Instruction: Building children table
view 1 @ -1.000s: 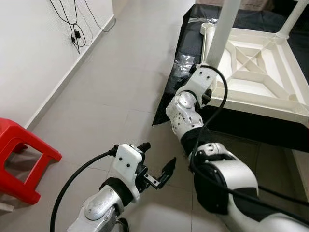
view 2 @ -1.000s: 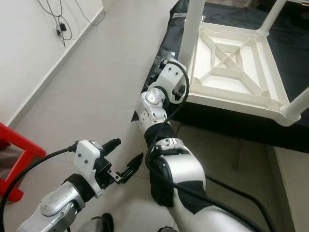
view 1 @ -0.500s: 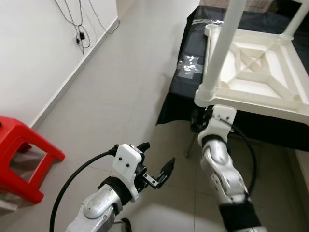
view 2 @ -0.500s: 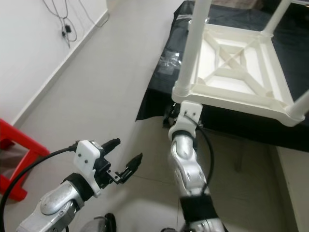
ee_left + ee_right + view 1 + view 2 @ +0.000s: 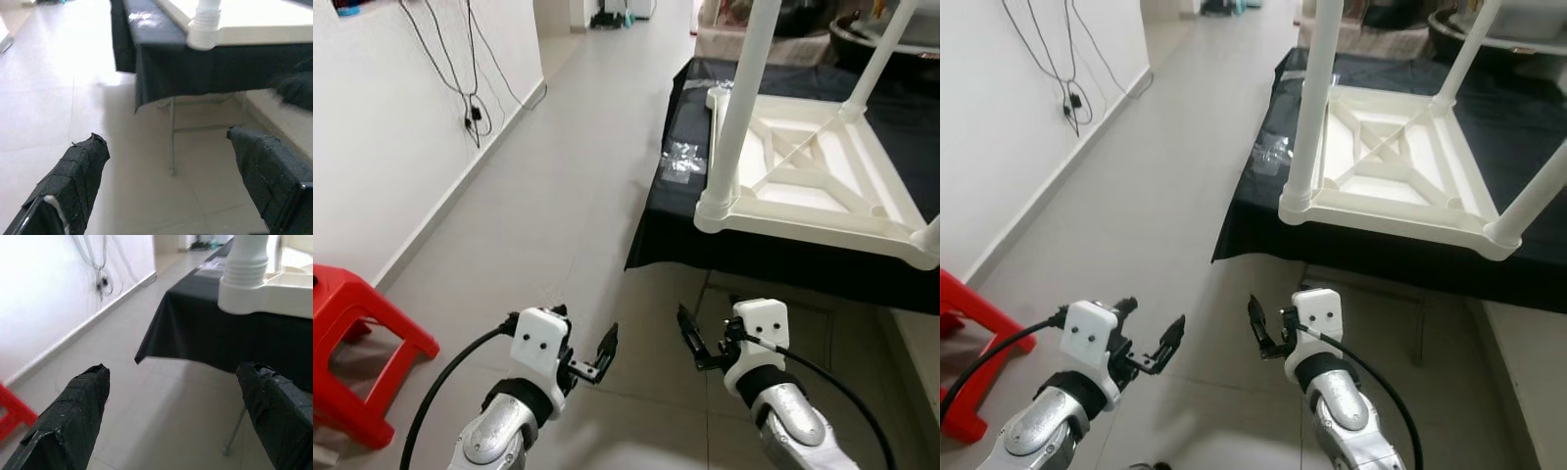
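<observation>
Right gripper (image 5: pixel 690 341) now pulled back from the near corner of the upturned children's table (image 5: pixel 822 181), where a second ago the right arm reached up to the base of the leg; now hanging low in the lower centre of the left eye view, over bare floor tiles (image 5: pixel 558 196), well apart from the table. Fingers spread wide in the right wrist view, holding nothing. Left gripper (image 5: pixel 599 354) likewise low at lower centre-left, a little lower than before, also wide open and empty, with only floor and the black cloth (image 5: pixel 161 63) beyond its fingers.

Table lying upside down on the black-draped stand at the upper right of the frame, ribbed underside facing up. Near-corner leg (image 5: pixel 736 108) standing upright in its socket, another leg (image 5: pixel 881 54) rising at the far corner toward the upper right, a third just entering at the right edge. A clear plastic bag (image 5: pixel 683 160) lying on the cloth just left of the table. Red stool (image 5: pixel 357 343) at the lower left, cables (image 5: pixel 470 78) on the wall at upper left.

Likely meaning: near leg seated and released, so this step judged finished. Fourth corner socket (image 5: pixel 717 95) behind the near leg apparently open, so one leg probably left to fit
</observation>
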`<state>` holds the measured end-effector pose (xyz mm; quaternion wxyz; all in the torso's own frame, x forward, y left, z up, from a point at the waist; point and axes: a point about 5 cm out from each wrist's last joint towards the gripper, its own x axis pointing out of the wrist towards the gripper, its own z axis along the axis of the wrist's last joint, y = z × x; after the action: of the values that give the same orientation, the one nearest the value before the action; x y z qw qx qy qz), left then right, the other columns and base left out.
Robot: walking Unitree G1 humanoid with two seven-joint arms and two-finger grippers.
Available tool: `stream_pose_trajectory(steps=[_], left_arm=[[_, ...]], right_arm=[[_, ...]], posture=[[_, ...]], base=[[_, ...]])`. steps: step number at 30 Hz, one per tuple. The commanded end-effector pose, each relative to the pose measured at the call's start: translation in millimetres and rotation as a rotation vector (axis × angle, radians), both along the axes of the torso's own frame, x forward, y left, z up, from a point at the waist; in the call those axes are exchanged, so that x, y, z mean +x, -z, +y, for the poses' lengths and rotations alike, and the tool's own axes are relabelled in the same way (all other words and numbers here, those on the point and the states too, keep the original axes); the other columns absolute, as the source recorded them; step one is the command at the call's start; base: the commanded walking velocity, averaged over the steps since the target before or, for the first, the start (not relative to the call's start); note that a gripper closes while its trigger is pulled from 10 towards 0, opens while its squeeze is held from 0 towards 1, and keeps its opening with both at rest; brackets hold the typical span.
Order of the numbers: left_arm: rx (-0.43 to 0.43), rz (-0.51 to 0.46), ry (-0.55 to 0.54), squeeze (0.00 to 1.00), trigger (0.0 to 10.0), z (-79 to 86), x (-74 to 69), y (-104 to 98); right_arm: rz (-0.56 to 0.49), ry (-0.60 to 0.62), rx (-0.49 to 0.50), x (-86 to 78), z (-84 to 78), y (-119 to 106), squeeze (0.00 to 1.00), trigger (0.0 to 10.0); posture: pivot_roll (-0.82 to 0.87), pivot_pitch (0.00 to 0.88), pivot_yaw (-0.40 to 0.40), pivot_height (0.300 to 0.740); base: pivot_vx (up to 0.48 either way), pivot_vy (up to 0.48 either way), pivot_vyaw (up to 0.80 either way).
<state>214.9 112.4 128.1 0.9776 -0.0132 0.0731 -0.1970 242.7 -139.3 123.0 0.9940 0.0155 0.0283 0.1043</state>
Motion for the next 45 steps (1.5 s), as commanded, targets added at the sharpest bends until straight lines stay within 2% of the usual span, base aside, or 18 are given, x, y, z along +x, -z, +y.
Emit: stream_pose_trajectory(steps=[1, 4, 8, 12, 14, 22, 42, 45], left_arm=[[0.003, 0.036, -0.017, 0.00, 10.0, 1.7, 1.9, 7], [0.029, 0.045, -0.025, 0.00, 10.0, 1.3, 10.0, 15], [0.039, 0.045, -0.044, 0.00, 10.0, -1.9, 19.4, 21], [0.045, 0.041, -0.048, 0.00, 10.0, -3.5, 22.0, 21], [0.052, 0.008, -0.052, 0.00, 10.0, -8.8, 28.7, 19], [0.044, 0.021, -0.072, 0.00, 10.0, -7.8, 36.6, 26], [0.051, 0.000, -0.064, 0.00, 10.0, -8.3, 39.3, 29], [0.056, -0.006, -0.058, 0.00, 10.0, -9.4, 39.0, 29]], right_arm=[[0.025, 0.006, 0.004, 1.3, 1.2, 4, 0.00, 10.0], [0.050, -0.037, -0.005, 5.0, 9.8, 10, 0.00, 10.0], [0.073, -0.076, -0.032, 8.8, 10.7, 14, 0.00, 10.0], [0.074, -0.085, -0.039, 10.3, 11.1, 15, 0.00, 10.0], [0.095, -0.095, -0.050, 14.1, 11.4, 20, 0.00, 10.0], [0.103, -0.096, -0.056, 20.0, 12.7, 25, 0.00, 10.0], [0.094, -0.108, -0.065, 24.3, 16.4, 27, 0.00, 10.0], [0.094, -0.108, -0.065, 24.5, 16.4, 27, 0.00, 10.0]], posture=[[0.09, 0.063, 0.007, 0.740], [0.08, 0.042, 0.006, 0.740], [0.05, 0.023, 0.009, 0.740], [0.04, 0.011, 0.013, 0.740], [0.02, 0.000, 0.008, 0.740], [0.00, 0.000, 0.015, 0.740], [0.00, 0.000, 0.012, 0.740], [0.00, 0.000, 0.010, 0.740]], base=[[0.000, 0.000, 0.00], [0.000, 0.000, 0.00], [0.000, 0.000, 0.00], [0.000, 0.000, 0.00], [0.000, 0.000, 0.00], [0.000, 0.000, 0.00], [0.000, 0.000, 0.00], [0.000, 0.000, -0.80]])
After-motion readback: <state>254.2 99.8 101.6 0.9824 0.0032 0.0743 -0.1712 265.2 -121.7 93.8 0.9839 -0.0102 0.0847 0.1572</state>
